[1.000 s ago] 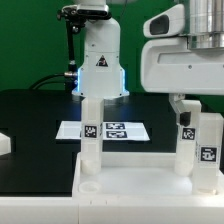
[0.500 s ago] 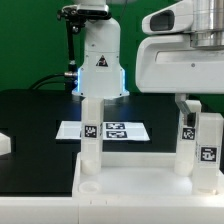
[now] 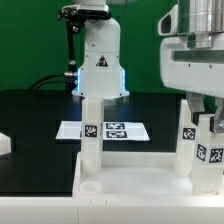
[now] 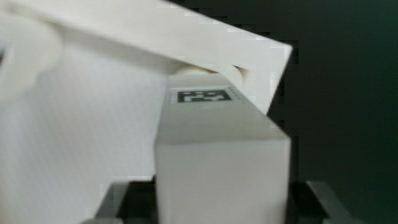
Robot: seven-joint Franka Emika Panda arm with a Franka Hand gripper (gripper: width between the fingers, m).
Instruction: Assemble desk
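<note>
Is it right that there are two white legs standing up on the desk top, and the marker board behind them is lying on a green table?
Not quite. The two legs, one on the exterior view's left and one on its right, do stand upright on the desk top, and the marker board does lie behind them. But the table is black; only the backdrop is green. The exterior view shows it.

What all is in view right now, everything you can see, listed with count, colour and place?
desk top: one, white, flat at the front of the exterior view.
desk legs: at least two, white with black tags, upright on the top, one toward the exterior view's left, one toward its right; a further white tagged piece beside the right one is unclear.
marker board: one, white with black tags, flat on the table behind the desk.
table: one, black.
white piece: one, at the exterior view's left edge, cut off.
gripper: one, white, around the right leg's upper part.
</note>
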